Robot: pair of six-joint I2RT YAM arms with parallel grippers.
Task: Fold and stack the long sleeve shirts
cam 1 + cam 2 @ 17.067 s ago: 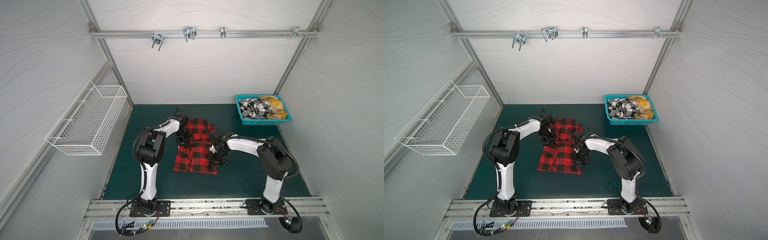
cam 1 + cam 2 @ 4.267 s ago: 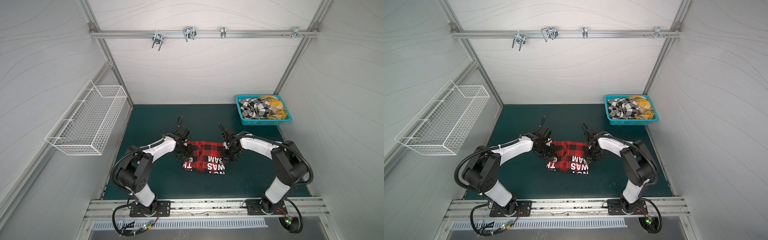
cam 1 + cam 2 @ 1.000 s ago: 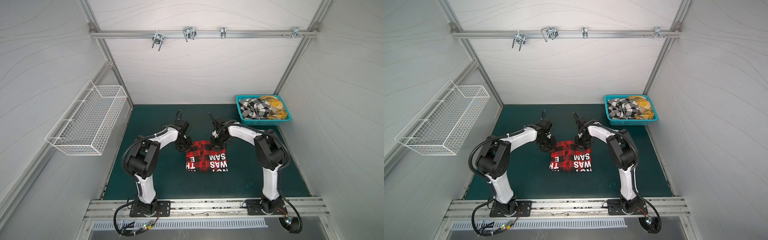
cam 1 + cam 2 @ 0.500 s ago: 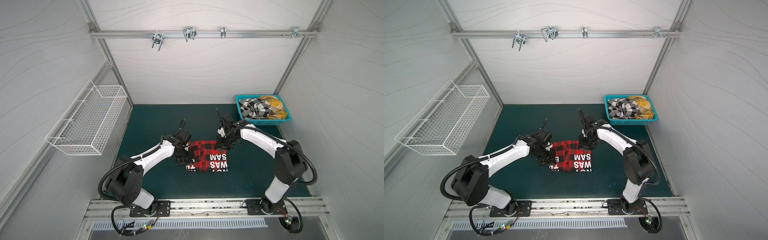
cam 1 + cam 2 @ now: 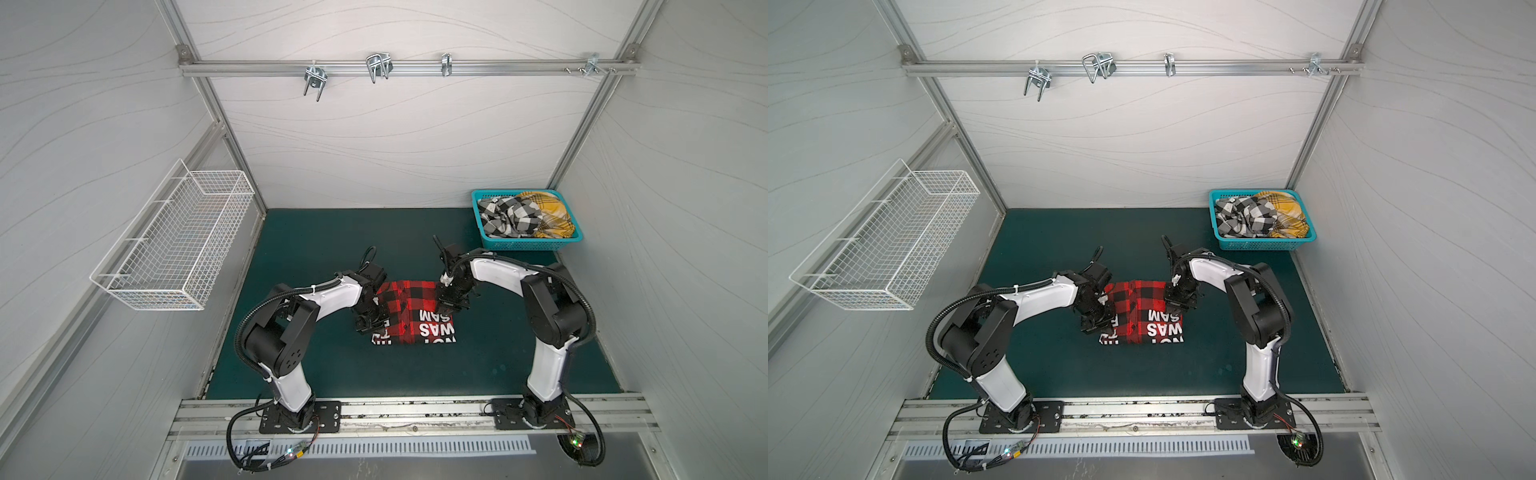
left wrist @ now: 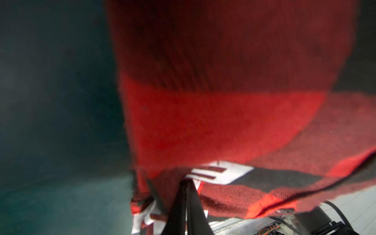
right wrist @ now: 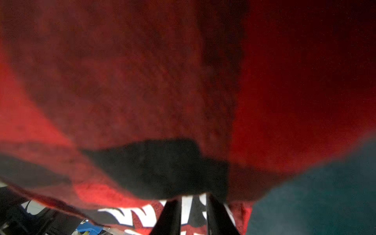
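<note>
The red-and-black checked shirt (image 5: 415, 307) (image 5: 1142, 311) lies folded on the green mat, white lettering toward the front. My left gripper (image 5: 371, 326) (image 5: 1096, 326) sits at its left edge. In the left wrist view its jaws (image 6: 186, 180) are pressed together on a raised flap of that shirt (image 6: 223, 126). My right gripper (image 5: 451, 305) (image 5: 1177, 305) is at the shirt's right edge. Its fingers (image 7: 192, 198) stand narrowly apart, tips buried in a lifted fold of the shirt (image 7: 122, 91). The black-and-white shirt (image 5: 505, 216) and the yellow plaid shirt (image 5: 548, 214) lie crumpled in a basket.
A turquoise basket (image 5: 528, 245) (image 5: 1258, 246) stands at the back right corner of the mat. A white wire basket (image 5: 174, 245) hangs on the left wall. A rail with metal hooks (image 5: 374, 68) crosses the back wall. White walls enclose the mat on three sides.
Both grippers have come from the shirt's far edge toward the front, onto its left and right sides. Both pairs of jaws have narrowed, and the shirt's side flaps are raised.
</note>
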